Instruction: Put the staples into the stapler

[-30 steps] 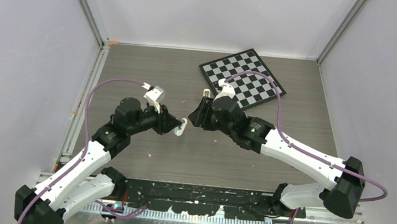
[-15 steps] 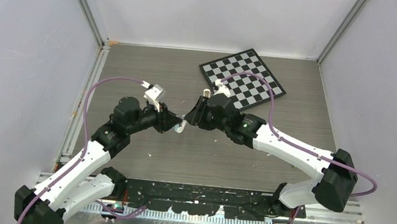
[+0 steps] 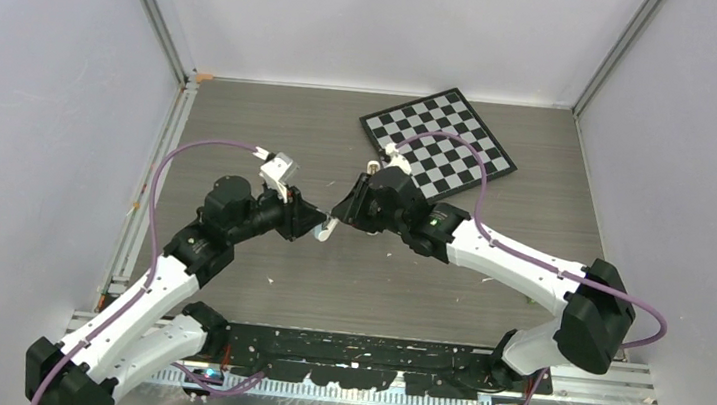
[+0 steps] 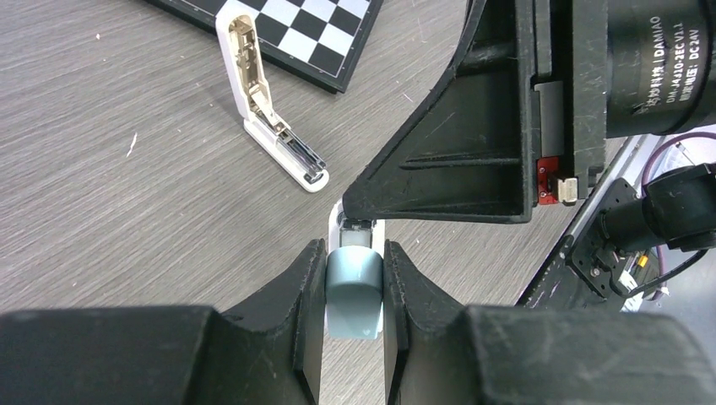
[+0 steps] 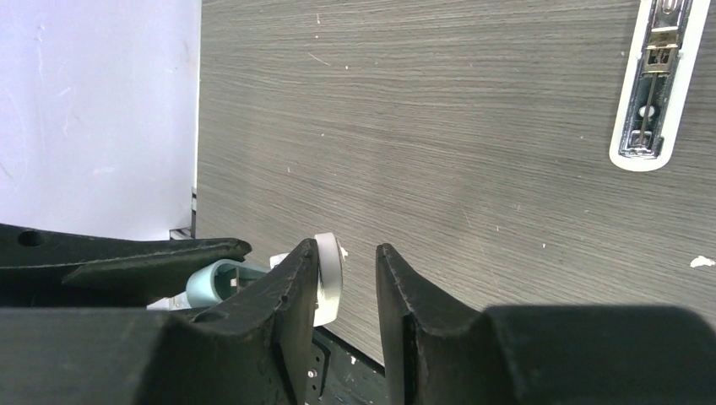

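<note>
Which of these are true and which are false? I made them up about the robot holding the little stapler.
1. The left jaws clamp the stapler by its pale blue end. True.
2. The checkerboard lies at the near edge, right by the arms' bases. False: it lies at the far side of the table.
3. The right jaws are squeezed tight together. False: the right wrist view shows a clear gap between them.
4. An opened white piece with a metal channel lies flat on the table next to the checkerboard. True.
</note>
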`<state>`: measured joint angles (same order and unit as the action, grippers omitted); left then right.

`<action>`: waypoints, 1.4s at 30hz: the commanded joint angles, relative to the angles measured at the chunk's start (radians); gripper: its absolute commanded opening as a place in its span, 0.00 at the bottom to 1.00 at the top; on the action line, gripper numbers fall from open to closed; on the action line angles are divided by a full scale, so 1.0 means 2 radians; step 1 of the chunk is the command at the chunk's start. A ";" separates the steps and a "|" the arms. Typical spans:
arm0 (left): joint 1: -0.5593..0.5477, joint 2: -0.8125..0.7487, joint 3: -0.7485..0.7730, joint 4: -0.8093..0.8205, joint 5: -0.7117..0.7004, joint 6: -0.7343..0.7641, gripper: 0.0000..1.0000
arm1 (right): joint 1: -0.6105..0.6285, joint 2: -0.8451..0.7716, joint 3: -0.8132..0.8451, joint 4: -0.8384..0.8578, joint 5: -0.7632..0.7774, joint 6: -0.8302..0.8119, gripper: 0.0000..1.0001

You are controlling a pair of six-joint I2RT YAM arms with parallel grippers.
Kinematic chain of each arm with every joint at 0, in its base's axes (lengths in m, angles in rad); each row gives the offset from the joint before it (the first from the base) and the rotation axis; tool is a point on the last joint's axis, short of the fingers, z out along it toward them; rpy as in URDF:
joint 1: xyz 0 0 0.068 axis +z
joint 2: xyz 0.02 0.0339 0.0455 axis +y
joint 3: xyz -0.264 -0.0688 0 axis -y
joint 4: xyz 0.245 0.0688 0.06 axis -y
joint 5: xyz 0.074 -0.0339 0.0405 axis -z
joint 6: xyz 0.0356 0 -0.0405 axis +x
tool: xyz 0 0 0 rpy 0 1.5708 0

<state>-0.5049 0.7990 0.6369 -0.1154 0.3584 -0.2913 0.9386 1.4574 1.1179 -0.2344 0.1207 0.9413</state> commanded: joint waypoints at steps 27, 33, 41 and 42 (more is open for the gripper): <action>-0.001 -0.036 0.016 0.016 -0.047 0.000 0.00 | -0.047 -0.089 -0.091 0.059 -0.053 -0.066 0.45; -0.001 -0.054 0.017 0.031 0.057 -0.016 0.00 | -0.067 -0.170 -0.127 0.127 -0.215 -0.183 0.68; -0.001 -0.048 0.009 0.143 0.183 -0.123 0.00 | -0.067 -0.165 -0.123 0.179 -0.352 -0.208 0.74; -0.001 -0.049 0.010 0.147 0.187 -0.127 0.00 | -0.066 -0.164 -0.124 0.186 -0.363 -0.208 0.74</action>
<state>-0.5068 0.7055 0.6357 0.0124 0.5892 -0.4423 0.8028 1.1210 0.8711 0.0170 -0.4263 0.5743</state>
